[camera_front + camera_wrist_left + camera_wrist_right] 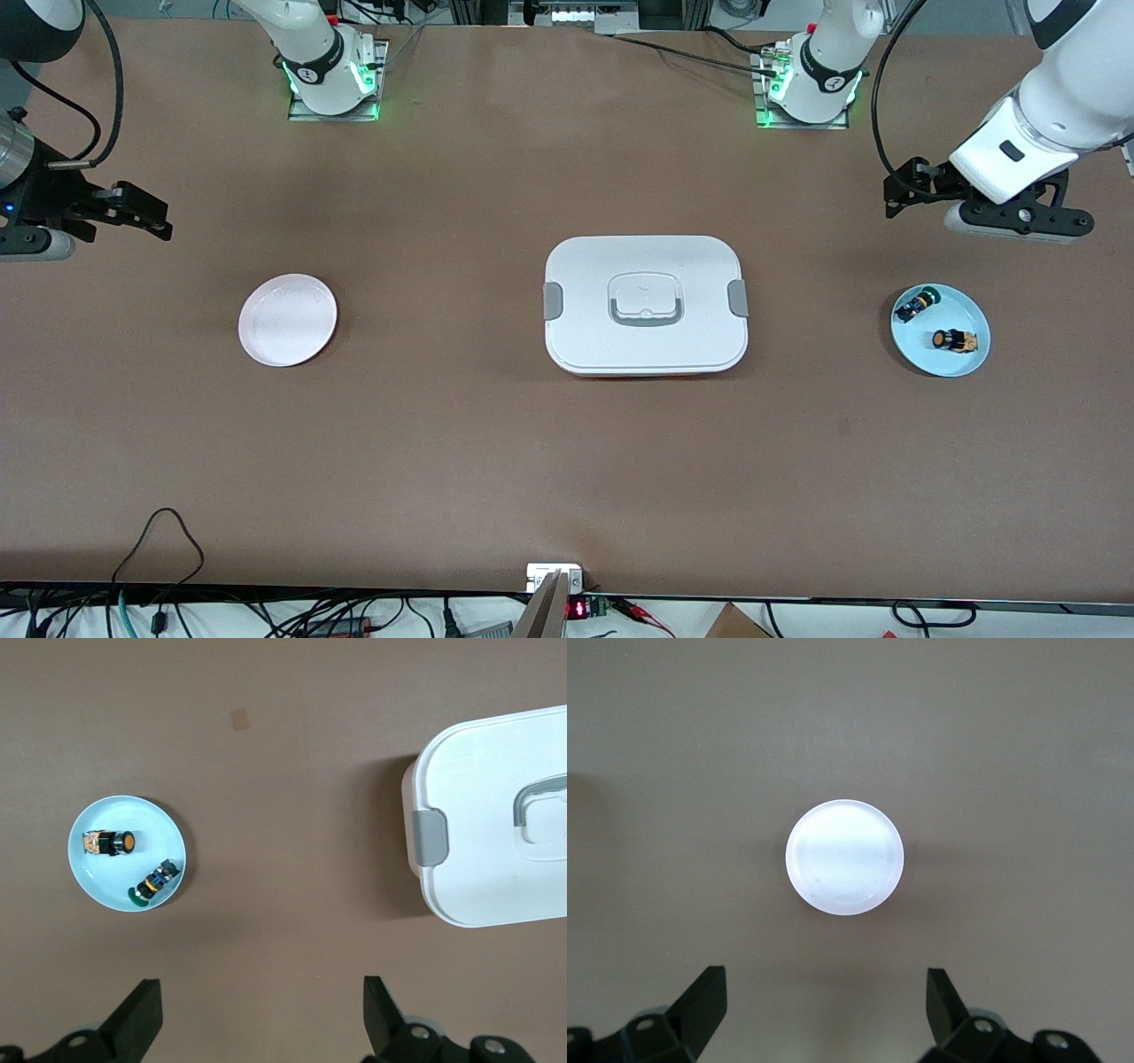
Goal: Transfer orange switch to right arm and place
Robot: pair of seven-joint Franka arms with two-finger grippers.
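1. My left gripper [257,1019] hangs in the air with its fingers spread wide and nothing between them, over bare table at my left arm's end, near the blue dish [967,306].
2. My right gripper [824,1014] hangs the same way, fingers apart and empty, over bare table at my right arm's end.
3. The orange switch [110,842] lies on its side in the blue dish, beside the green switch [151,885] and apart from it.
4. My left wrist view shows the orange cap face-on; from the front the orange switch [953,340] is a small dark shape, nearer the camera than the green switch [913,306].
5. The pink plate [844,857] sits small in the middle of my right wrist view, which shows neither switch.
6. Only the front view takes in the whole white box [645,306], lying mid-table between the dish and the plate [287,319]; my left wrist catches just one end and a grey latch [431,836].
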